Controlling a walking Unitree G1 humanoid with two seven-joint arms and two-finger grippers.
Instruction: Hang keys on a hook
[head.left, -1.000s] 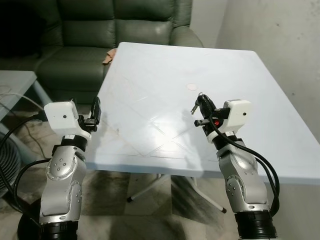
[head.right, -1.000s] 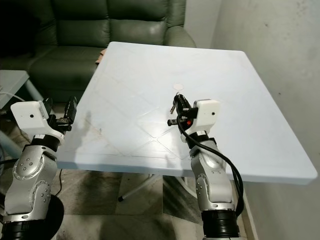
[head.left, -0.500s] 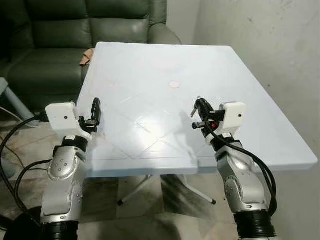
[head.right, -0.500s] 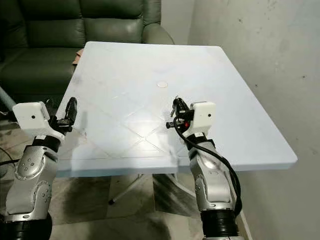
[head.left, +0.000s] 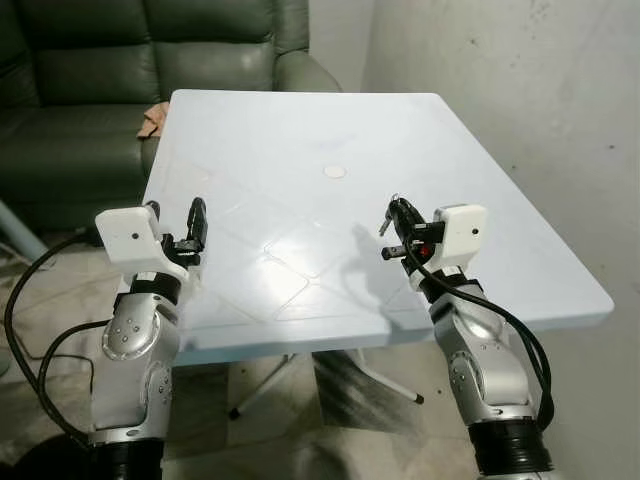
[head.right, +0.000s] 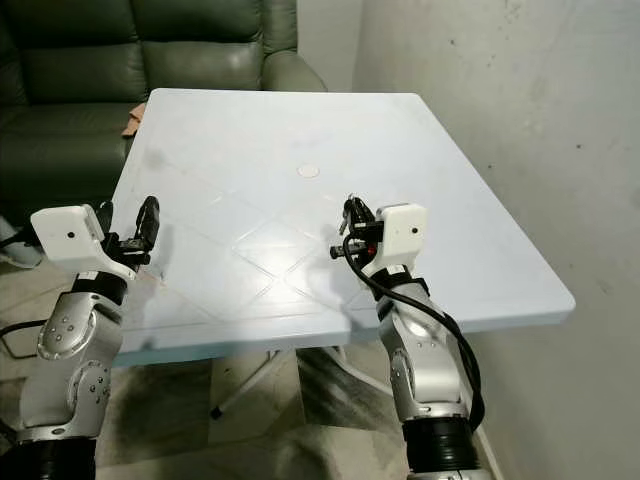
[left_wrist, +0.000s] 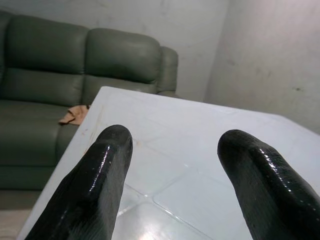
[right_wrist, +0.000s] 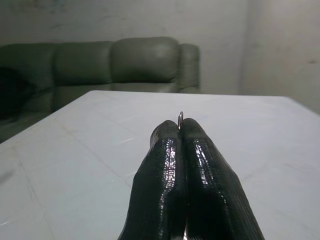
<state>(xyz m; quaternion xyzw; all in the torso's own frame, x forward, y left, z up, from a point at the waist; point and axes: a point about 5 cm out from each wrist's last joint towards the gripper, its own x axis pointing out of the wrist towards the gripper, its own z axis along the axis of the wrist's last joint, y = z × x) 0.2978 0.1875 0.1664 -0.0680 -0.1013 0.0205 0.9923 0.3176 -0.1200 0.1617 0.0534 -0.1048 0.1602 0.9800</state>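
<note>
The keys (head.left: 392, 212) are held in the right end effector (head.left: 397, 226), whose two black fingers (right_wrist: 187, 165) are pressed tightly together; in the right wrist view a small metal ring is seen poking up from between the tips. The right end effector is raised above the near right part of the white desk (head.left: 300, 130), with the keys clear of the surface. The left end effector (head.left: 196, 222) is held over the near left edge of the desk with its fingers (left_wrist: 102, 170) spread well apart and nothing between them.

Compared with the pictures of a second ago, the whole scene is seen to have shifted: the green sofa (head.left: 150, 50) has slid toward the left margin and more of the grey wall (head.left: 520, 90) on the right is now taken in. This is best read as a turn of the robot's body and camera to the right, not as a move of the desk. The pose of both arms and the grip on the keys are unchanged.

No hook can be made out yet. The pick-up is judged complete, and the carrying stage toward a hook, probably somewhere on the right, is judged to be under way.
</note>
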